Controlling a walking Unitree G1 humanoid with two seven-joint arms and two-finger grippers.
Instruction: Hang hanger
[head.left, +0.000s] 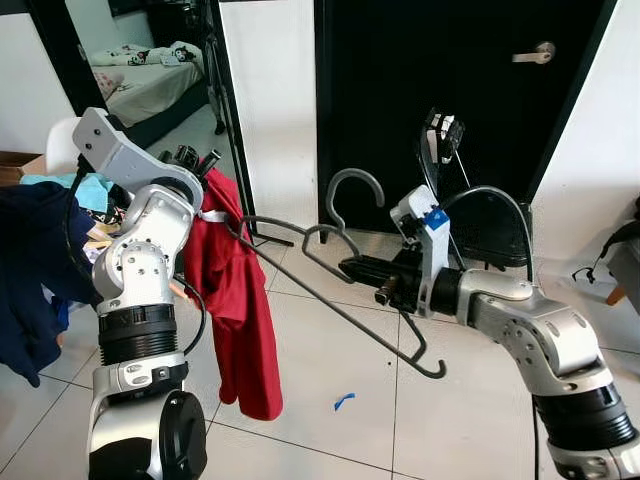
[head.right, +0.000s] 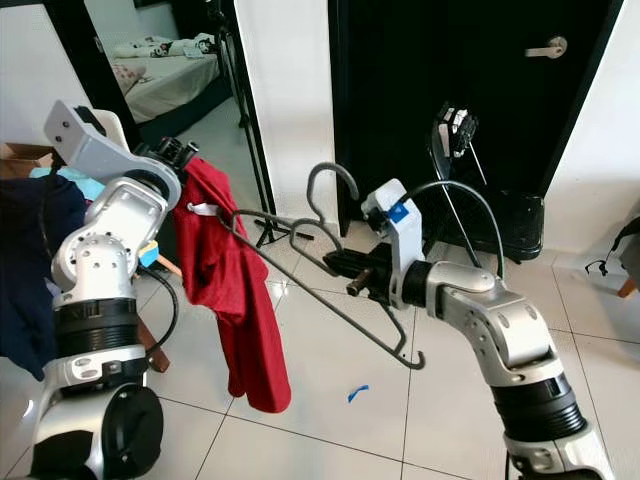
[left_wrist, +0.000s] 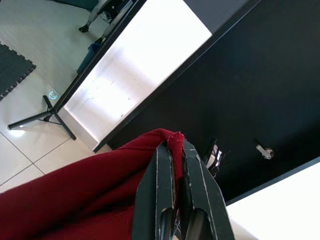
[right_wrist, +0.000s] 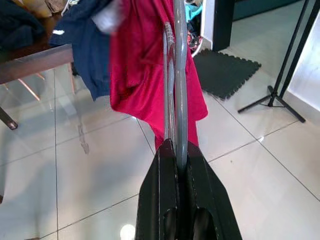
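Observation:
A grey plastic hanger (head.left: 345, 290) is held out in mid-air, its hook (head.left: 352, 190) pointing up and one arm reaching into a red shirt (head.left: 240, 300). My right gripper (head.left: 352, 268) is shut on the hanger near its neck; the right wrist view shows the hanger's bars (right_wrist: 175, 80) clamped between the fingers, with the red shirt (right_wrist: 145, 70) beyond. My left gripper (head.left: 212, 165) holds the shirt up by its top edge, and in the left wrist view the fingers (left_wrist: 192, 185) are shut on the red cloth (left_wrist: 75, 200). The shirt hangs loose towards the tiled floor.
A black door (head.left: 470, 100) with a handle (head.left: 530, 55) stands behind the hanger. A dark blue garment (head.left: 35, 270) hangs at the left. A tripod stand (head.left: 225, 110) rises by the bedroom doorway. A blue scrap (head.left: 343, 401) lies on the white tiles.

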